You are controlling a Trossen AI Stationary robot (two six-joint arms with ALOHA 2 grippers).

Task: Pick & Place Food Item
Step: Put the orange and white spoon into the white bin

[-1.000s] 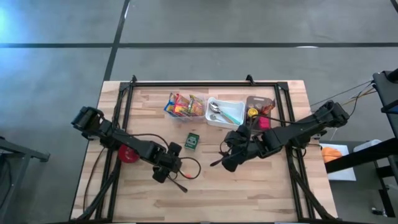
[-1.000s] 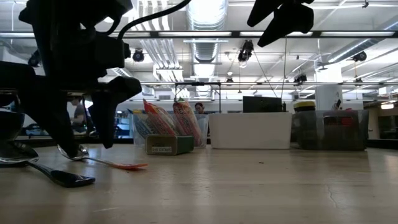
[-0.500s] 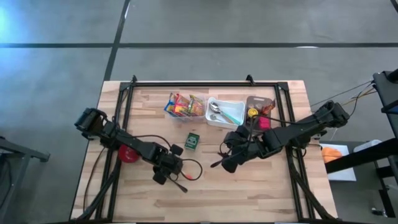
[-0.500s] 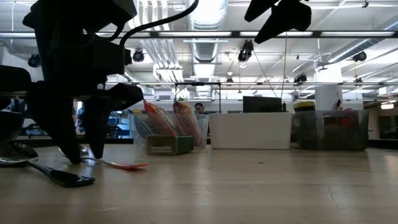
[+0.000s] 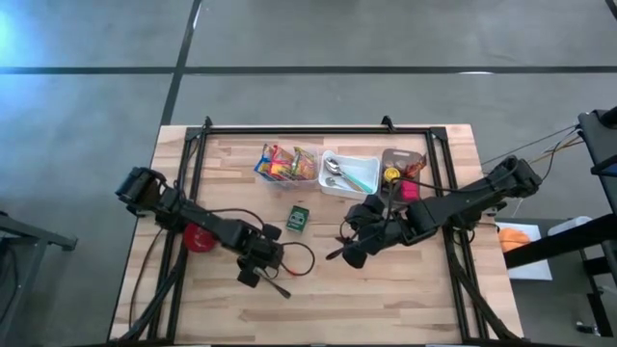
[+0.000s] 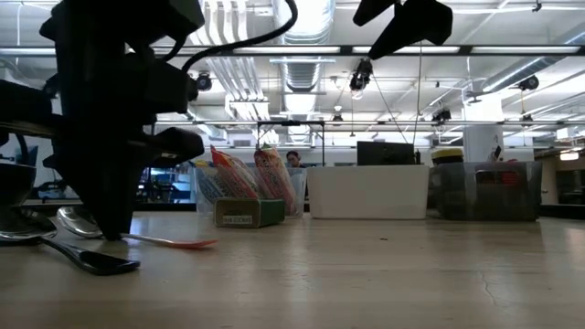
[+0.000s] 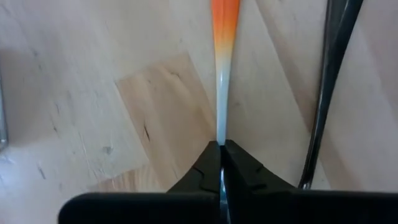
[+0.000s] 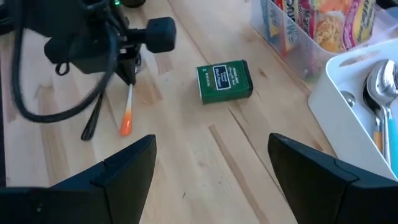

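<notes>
On the pale wooden surface (image 5: 405, 289), the left gripper (image 7: 221, 148) has its fingers (image 7: 239, 167) pinched on the white handle of a slim orange-tipped metal spoon (image 7: 222, 62) lying flat beside a black utensil (image 7: 323, 87). Right gripper (image 8: 211, 162) hovers wide apart, near a small green box (image 8: 224, 80).

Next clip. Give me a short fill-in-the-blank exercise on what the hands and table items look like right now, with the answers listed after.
1. The left hand is ____ on the handle of the orange-tipped spoon.
2. The right hand hangs above the table with its fingers ____.
3. The small box lying between the two hands is ____ in colour.
4. The metal spoons lie in a ____ tray.

Missing words: shut; open; green; white
</notes>
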